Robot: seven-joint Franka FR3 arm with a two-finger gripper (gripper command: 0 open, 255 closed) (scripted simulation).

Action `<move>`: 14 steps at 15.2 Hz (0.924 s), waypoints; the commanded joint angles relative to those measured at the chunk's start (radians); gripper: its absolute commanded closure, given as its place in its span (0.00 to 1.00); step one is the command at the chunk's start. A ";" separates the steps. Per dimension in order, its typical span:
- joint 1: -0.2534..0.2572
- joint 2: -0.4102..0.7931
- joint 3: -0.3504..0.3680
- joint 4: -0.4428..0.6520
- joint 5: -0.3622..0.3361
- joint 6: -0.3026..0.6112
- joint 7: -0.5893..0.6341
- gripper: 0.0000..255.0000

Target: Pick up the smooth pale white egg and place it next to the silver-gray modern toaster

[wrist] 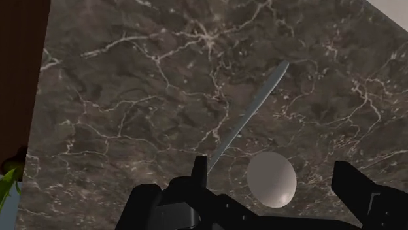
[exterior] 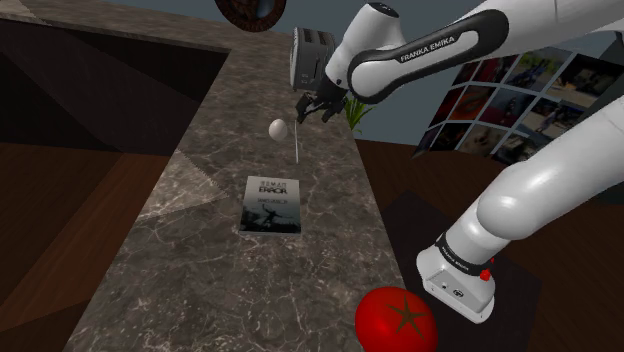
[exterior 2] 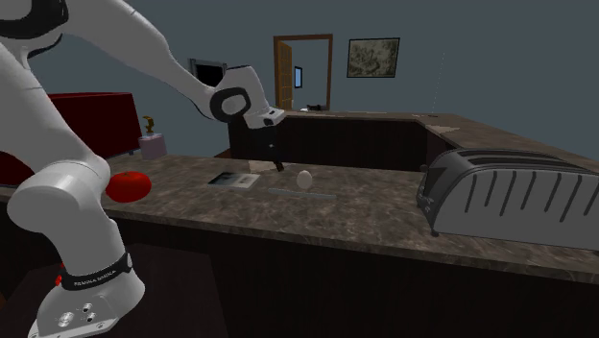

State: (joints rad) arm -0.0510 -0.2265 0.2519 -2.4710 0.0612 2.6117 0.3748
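One white egg point(exterior: 279, 128) lies on the marble counter point(exterior: 200, 200) in the shoulder view, just beside the black gripper point(exterior: 312, 110), the toaster point(exterior: 308, 58) beyond; in the second exterior view the egg sits well apart from the toaster, near the gripper; in the wrist view the fingers point(wrist: 356, 189) stand spread, the egg between them touching neither, beside what may be a knife point(wrist: 252, 111)

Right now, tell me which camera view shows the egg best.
The wrist view: the egg is large and unobstructed on the counter, between the open fingers without touching them. The shoulder view shows it small beside a knife; the second exterior view shows it small, mid-counter.
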 commanded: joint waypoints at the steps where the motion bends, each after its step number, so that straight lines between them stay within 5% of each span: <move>1: -0.020 0.088 0.023 0.037 -0.048 0.078 0.058 0.00; 8: -0.031 0.365 0.016 0.213 -0.347 0.248 0.347 0.00; 14: 0.000 0.456 -0.027 0.257 -0.426 0.292 0.407 0.00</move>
State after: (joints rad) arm -0.0544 0.2153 0.2312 -2.2232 -0.3542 2.8977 0.7755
